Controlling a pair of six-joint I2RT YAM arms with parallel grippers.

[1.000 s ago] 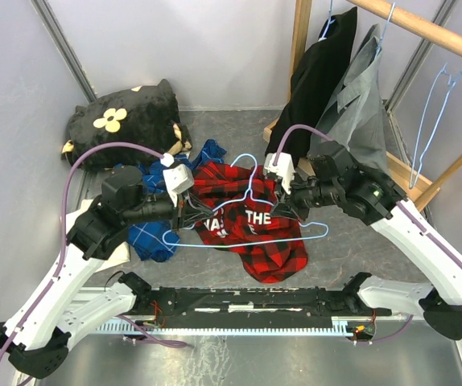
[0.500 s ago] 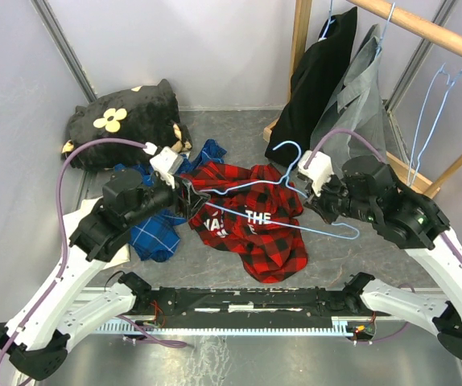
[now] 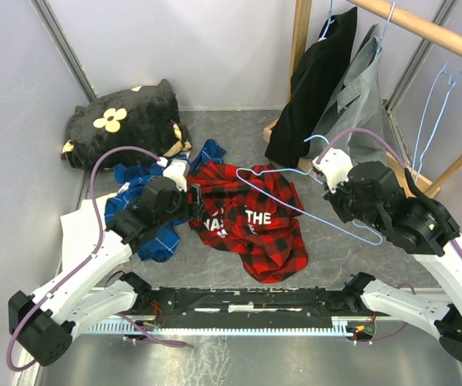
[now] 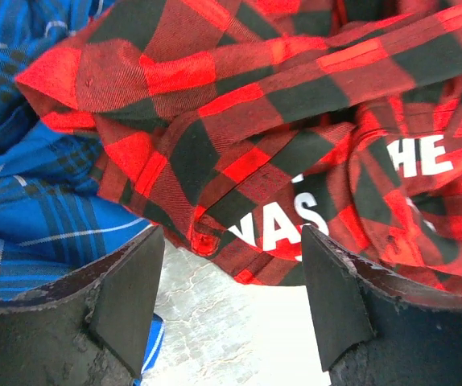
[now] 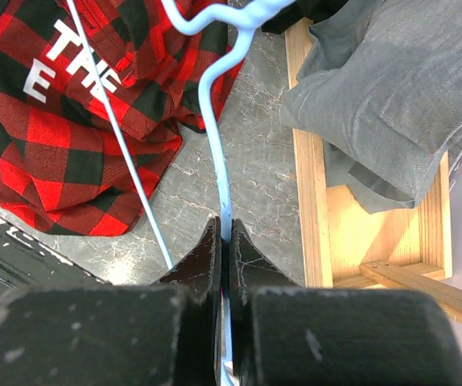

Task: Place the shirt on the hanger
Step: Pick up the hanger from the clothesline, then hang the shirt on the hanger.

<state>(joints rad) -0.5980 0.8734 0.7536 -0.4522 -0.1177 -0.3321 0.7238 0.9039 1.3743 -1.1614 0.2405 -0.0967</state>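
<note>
Your right claw is clenched on the light-blue wire hanger. The jaws pinch one thin arm of the wire just below the twisted neck, as the right wrist view shows plainly. From above, that claw holds the hanger tilted. Its hook points toward the wooden rack and its far corner reaches out over the upper edge of the shirt. You cannot tell from these views whether the wire touches the cloth there.

Your left claw is released, with the jaws standing wide apart and nothing between them. It hovers low over the left edge of the red-and-black plaid shirt, where a folded hem lies just ahead of the fingertips. In the top view this claw sits between the shirt and the blue plaid shirt.

You have the shirt lying crumpled on the grey table, white letters facing up, and no part of it is threaded on the hanger. The blue plaid shirt lies against its left side, partly tucked under it. A grey garment hangs over the rack's wooden base to the right of the hanger.
</note>
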